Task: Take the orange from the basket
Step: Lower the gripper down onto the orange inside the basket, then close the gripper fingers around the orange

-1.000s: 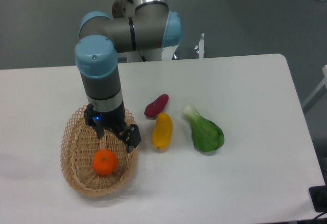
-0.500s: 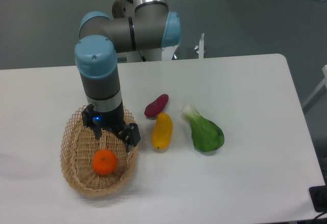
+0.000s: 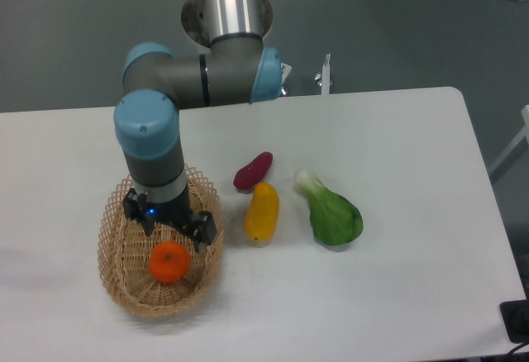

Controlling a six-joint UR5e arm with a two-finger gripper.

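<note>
The orange (image 3: 169, 262) is small, round and bright, and lies in the tan wicker basket (image 3: 116, 275) at the table's front left. My gripper (image 3: 171, 231) hangs over the basket, pointing down, just above and behind the orange. Its black fingers stand apart, one at the left (image 3: 139, 216) and one at the right (image 3: 206, 231). It holds nothing. The wrist hides the back part of the basket.
A yellow-orange pepper-like vegetable (image 3: 263, 211) lies right of the basket. A purple sweet potato (image 3: 252, 170) lies behind it. A green bok choy (image 3: 331, 211) lies further right. The white table's front edge (image 3: 264, 354) runs below the basket.
The arm has shifted left and lower over the basket, bringing the gripper closer to the orange. The orange and the vegetables have not moved.
</note>
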